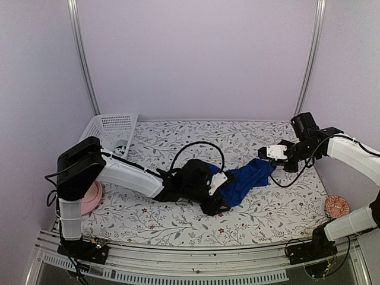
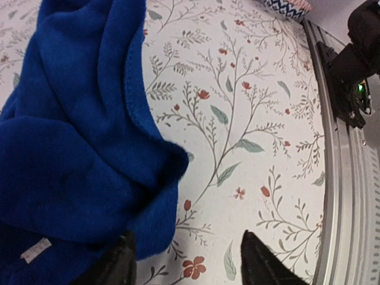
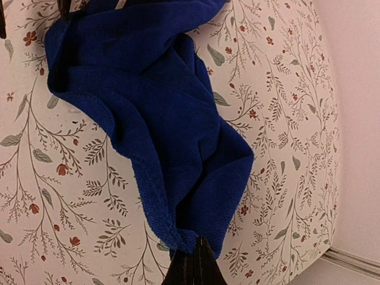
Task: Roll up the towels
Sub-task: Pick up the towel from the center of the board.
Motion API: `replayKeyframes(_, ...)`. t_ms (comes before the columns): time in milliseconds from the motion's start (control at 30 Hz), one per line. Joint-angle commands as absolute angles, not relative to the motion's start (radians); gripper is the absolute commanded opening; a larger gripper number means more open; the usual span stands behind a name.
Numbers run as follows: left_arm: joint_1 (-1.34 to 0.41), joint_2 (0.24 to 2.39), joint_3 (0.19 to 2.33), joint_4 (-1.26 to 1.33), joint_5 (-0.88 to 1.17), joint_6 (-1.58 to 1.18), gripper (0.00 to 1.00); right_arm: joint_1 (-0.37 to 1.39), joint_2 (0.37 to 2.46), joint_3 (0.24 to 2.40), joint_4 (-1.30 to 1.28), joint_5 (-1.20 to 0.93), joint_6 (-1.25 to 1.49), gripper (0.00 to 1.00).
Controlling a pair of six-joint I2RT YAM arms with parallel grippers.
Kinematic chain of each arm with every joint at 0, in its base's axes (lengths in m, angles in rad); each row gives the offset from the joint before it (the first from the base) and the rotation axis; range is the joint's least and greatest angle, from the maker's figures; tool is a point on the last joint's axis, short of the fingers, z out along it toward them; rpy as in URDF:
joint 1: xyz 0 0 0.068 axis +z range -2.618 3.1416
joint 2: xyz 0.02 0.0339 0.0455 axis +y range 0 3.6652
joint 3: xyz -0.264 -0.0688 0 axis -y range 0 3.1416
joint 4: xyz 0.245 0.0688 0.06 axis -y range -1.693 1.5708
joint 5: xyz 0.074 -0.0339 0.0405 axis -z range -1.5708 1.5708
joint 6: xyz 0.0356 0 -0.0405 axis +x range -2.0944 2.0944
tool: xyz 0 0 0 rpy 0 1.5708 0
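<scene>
The towel (image 1: 246, 180) is plain royal-blue, the tablecloth (image 1: 178, 221) white with floral sprigs.

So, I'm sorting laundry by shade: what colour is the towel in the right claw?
The towel is plain royal blue, shown best in the right wrist view.

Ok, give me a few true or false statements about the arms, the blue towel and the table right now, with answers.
1. The right gripper pinches an edge of the blue towel. True.
2. The left gripper is shut on the blue towel. False: its jaws stand apart, with the cloth's edge by one finger.
3. The blue towel is rolled up neatly. False: it lies bunched and crumpled.
4. A white basket stands at the back left of the table. True.
5. The table has a plain surface. False: it bears a leaf and flower print.
</scene>
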State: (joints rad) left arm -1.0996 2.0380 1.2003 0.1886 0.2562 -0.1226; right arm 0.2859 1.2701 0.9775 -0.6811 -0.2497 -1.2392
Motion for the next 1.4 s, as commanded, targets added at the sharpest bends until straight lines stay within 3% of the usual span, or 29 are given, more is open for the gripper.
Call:
replayKeyframes(0, -1.079, 1.945, 1.159, 0.199, 0.259, -0.127, 0.68, 0.297, 1.360, 0.986, -0.726, -0.195, -1.216, 0.02)
replayKeyframes(200, -0.987, 1.838, 1.075, 0.196, 0.195, -0.091, 0.97, 0.295, 1.454, 1.011, -0.655, -0.041, -1.073, 0.02)
replayKeyframes(400, -0.844, 1.886, 1.095, 0.161, 0.327, -0.132, 0.97, 0.281, 1.427, 1.008, -0.590, 0.022, -1.035, 0.02)
replayKeyframes(800, -0.745, 2.080, 1.197, 0.025, 0.604, -0.003, 0.56, 0.261, 1.444, 0.996, -0.533, 0.081, -0.995, 0.02)
replayKeyframes(1100, -0.730, 2.093, 1.161, 0.126, 0.705, -0.041, 0.55, 0.242, 1.455, 0.981, -0.517, 0.074, -0.994, 0.02)
replayKeyframes(1367, -0.729, 2.131, 1.215, 0.097, 0.756, -0.057, 0.46, 0.241, 1.453, 0.982, -0.514, 0.069, -0.990, 0.02)
